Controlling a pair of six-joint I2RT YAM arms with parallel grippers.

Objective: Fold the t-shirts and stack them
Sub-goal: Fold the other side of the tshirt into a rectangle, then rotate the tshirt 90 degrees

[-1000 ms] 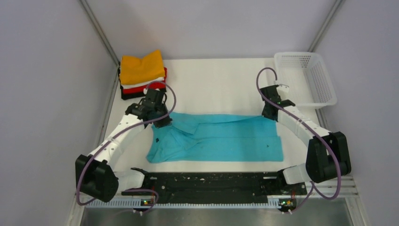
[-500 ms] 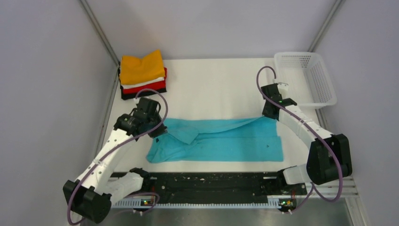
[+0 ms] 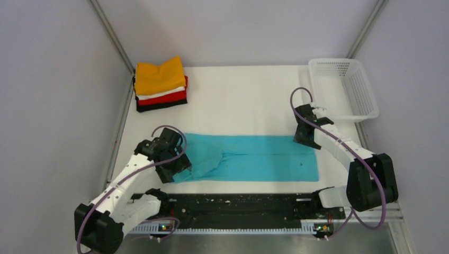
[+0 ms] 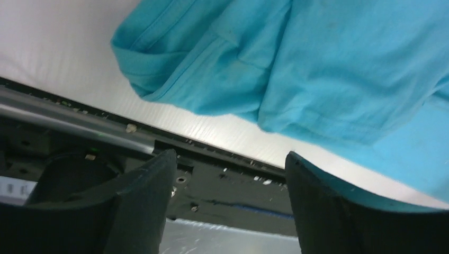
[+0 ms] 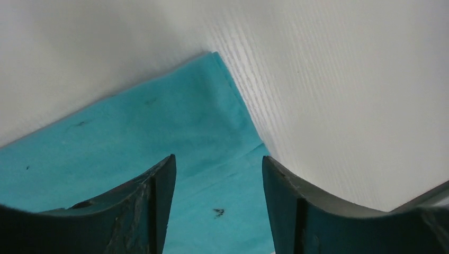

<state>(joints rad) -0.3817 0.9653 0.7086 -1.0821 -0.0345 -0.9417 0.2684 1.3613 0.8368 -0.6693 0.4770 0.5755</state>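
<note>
A turquoise t-shirt (image 3: pixel 254 157) lies folded lengthwise as a long strip across the near half of the white table (image 3: pixel 249 95). My left gripper (image 3: pixel 178 168) hovers open over its bunched left end, nothing between the jaws; in the left wrist view the crumpled turquoise t-shirt (image 4: pixel 317 63) lies beyond the open left gripper (image 4: pixel 230 177). My right gripper (image 3: pixel 303 138) stands open over the shirt's far right corner; the right wrist view shows flat teal cloth (image 5: pixel 132 143) under the open right gripper (image 5: pixel 218 182). Folded t-shirts sit stacked at the back left, orange (image 3: pixel 159 75) on top of white, red and black.
A white perforated basket (image 3: pixel 347 87) stands at the back right corner. A black rail (image 3: pixel 238 203) runs along the table's near edge, just in front of the shirt. Grey walls close in on both sides.
Both grippers carried the shirt's far edge toward the near side, then opened and let go. The left arm has swung nearer the front edge. The shirt is now a narrower strip.
</note>
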